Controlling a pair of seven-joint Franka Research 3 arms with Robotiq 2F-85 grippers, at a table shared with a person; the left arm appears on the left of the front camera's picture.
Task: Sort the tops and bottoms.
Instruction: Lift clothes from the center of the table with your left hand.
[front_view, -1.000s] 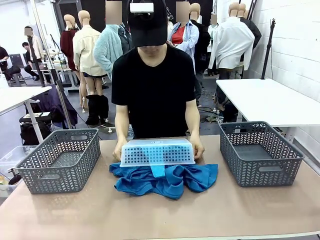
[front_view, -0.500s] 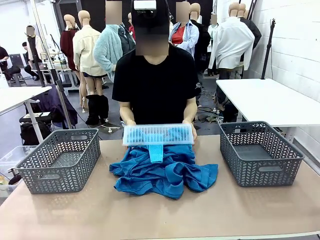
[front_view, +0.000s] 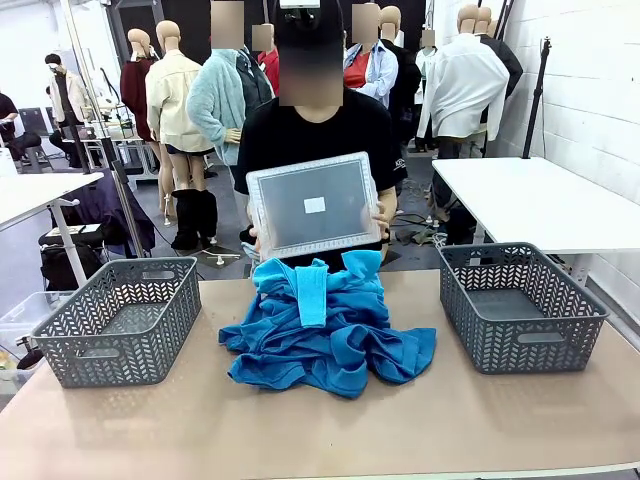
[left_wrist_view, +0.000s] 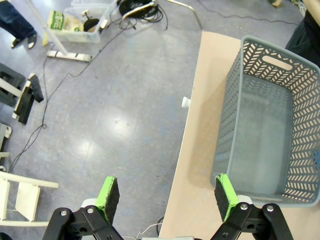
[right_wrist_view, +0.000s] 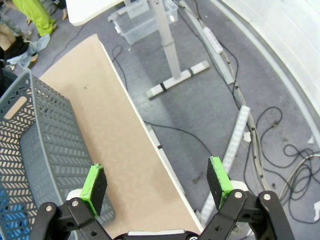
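Single garments in the blue shirt pile (front_view: 325, 340) cannot be told apart; the label (front_view: 314, 205) on the clear bin (front_view: 290, 225) is too small to read.

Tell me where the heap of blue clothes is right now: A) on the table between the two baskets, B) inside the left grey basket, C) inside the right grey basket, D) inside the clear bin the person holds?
A: the blue clothes lie heaped on the table between the left basket and the right basket, while the person holds the clear bin tipped up, off the table.
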